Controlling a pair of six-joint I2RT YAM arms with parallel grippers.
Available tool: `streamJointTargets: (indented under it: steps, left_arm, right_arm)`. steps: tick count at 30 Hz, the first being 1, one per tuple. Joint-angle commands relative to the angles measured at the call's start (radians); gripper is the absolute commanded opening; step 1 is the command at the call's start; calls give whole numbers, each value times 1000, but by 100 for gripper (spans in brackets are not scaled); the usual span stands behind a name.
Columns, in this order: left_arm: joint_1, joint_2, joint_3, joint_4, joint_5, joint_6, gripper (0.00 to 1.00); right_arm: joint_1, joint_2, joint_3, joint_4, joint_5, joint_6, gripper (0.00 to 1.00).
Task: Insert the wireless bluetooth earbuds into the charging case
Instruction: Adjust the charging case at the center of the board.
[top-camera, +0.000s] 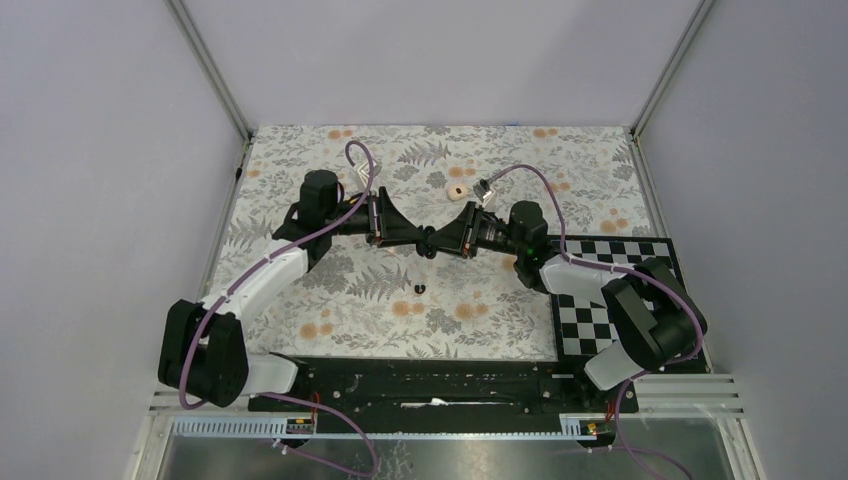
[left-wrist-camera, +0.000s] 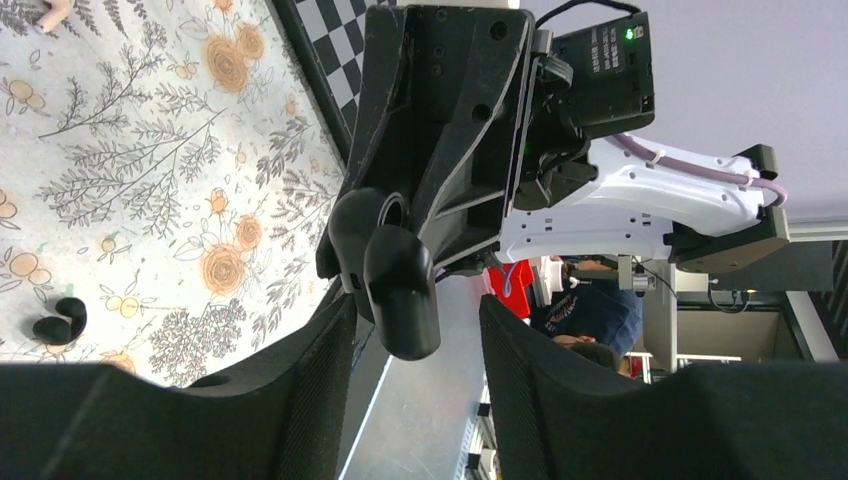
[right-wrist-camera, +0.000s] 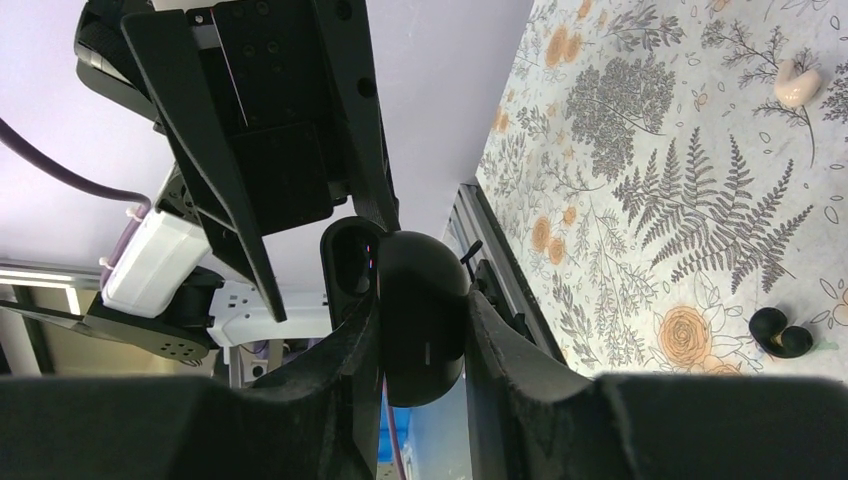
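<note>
The black glossy charging case is held in the air over the middle of the mat, with my right gripper shut on its body. Its lid stands open on the side toward the left arm. In the left wrist view the charging case hangs just at the tips of my left gripper, whose jaws are open, with a gap on the right side. From above, the two grippers meet tip to tip. One black earbud lies on the mat below them.
A peach piece lies on the floral mat behind the grippers. A black-and-white checkerboard lies at the right. Frame posts stand at the back corners.
</note>
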Motion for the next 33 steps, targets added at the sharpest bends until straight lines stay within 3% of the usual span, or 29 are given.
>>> streamJointTargets:
  steps: [1,6,26,33]
  left_arm:
    - [-2,-2,-24,153,-7,-69,50]
    - [-3,11,-32,177,1,-82,57]
    - [-3,25,-63,297,21,-165,39]
    - [-5,17,-72,293,24,-160,38]
  right_arm:
    - [-5,-21,30,85,-25,23,0]
    - [-5,-17,20,122,-29,47,0]
    - [-5,-21,-2,140,-37,67,0]
    - [-5,-27,-1,133,-40,61,0]
